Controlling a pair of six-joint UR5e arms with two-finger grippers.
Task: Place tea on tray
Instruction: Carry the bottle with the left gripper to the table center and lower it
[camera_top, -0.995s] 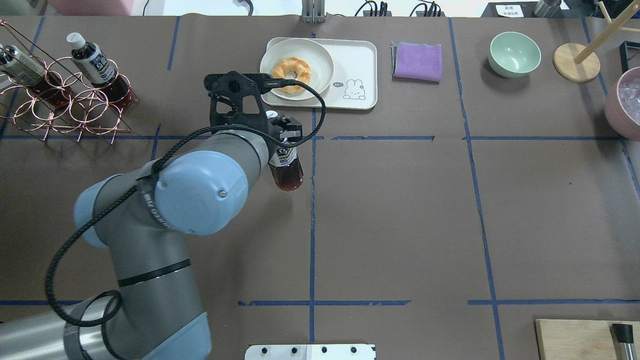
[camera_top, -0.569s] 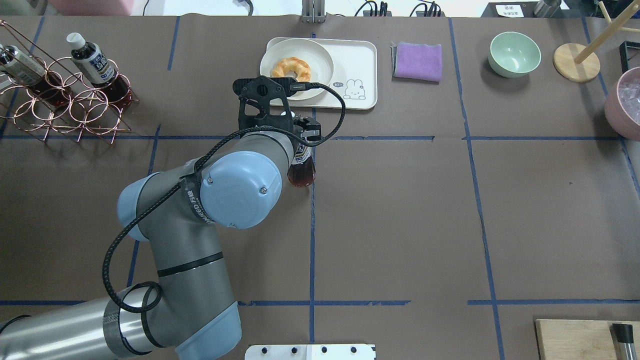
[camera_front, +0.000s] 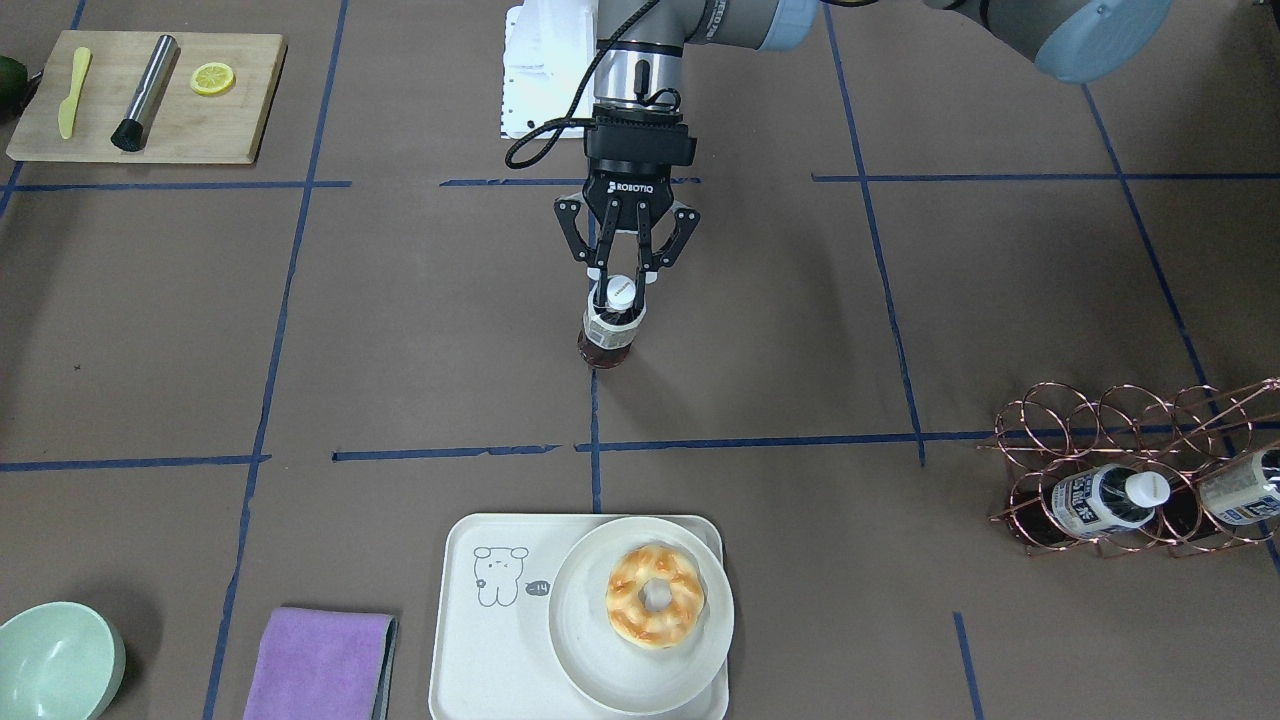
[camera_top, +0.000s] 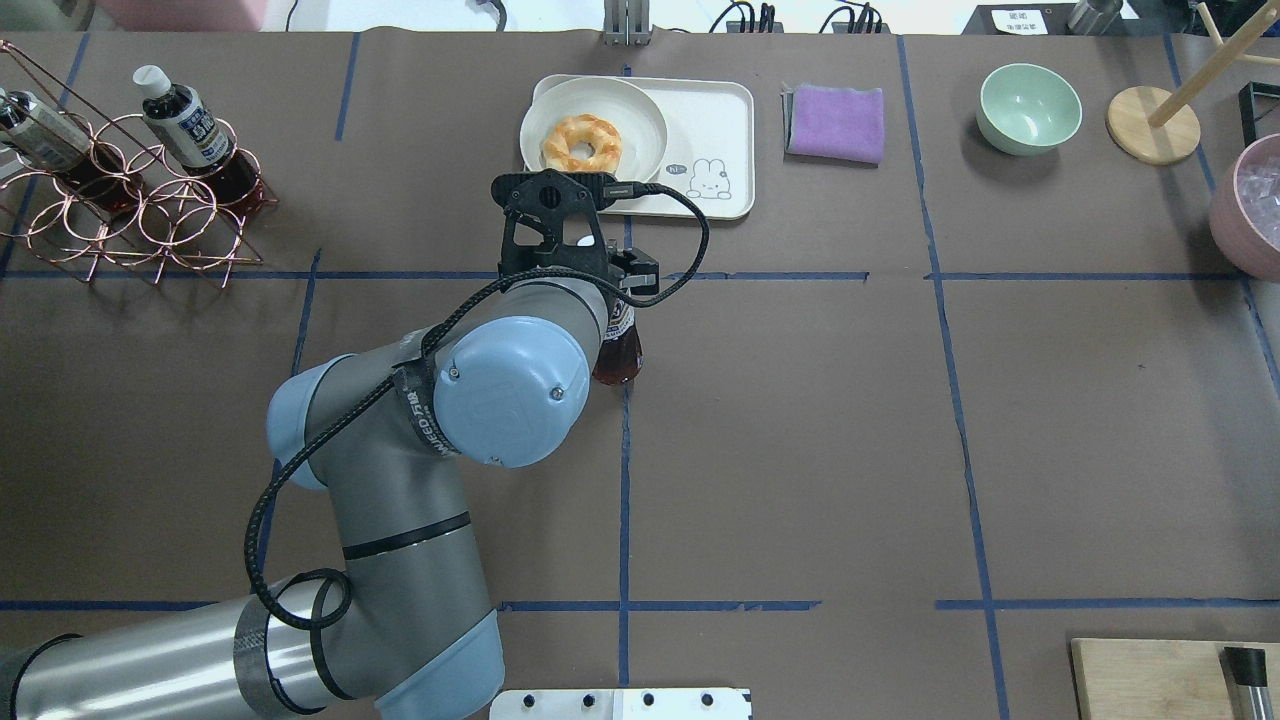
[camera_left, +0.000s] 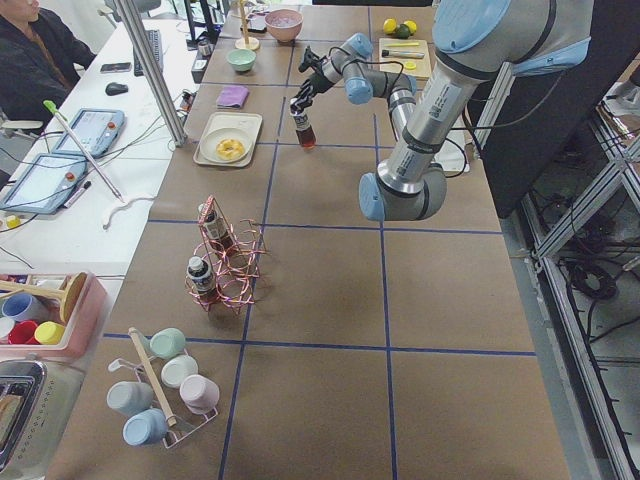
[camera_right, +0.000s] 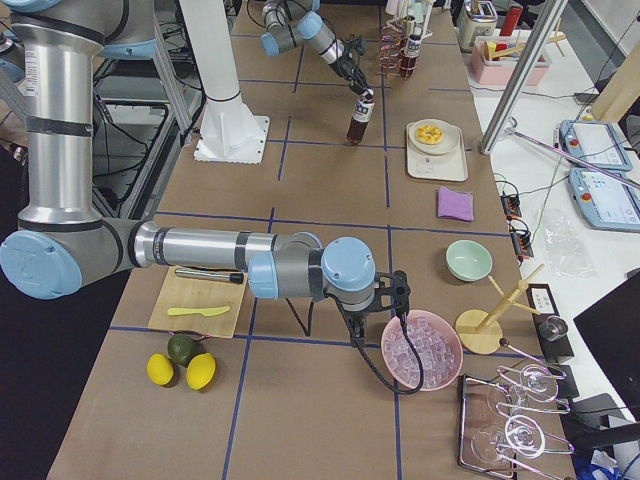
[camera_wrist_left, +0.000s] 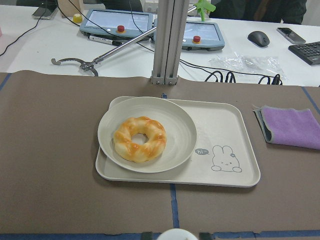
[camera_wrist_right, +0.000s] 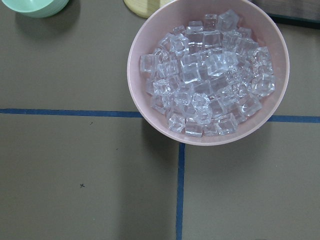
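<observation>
While the left end effector (camera_front: 621, 283) grips the tea (camera_front: 609, 338) by its neck, the tray (camera_front: 470, 650) lies ahead of it, well apart; the right end effector (camera_right: 400, 303) is open.

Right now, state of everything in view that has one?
left gripper: shut on the tea, at its neck.
tea: capped, upright, short of the tray.
tray: holds a plate with a doughnut; bear end bare.
other two bottles: capped, resting in the rack.
pink bowl: full of ice.
green bowl: empty.
right gripper: above the pink bowl; open.
</observation>
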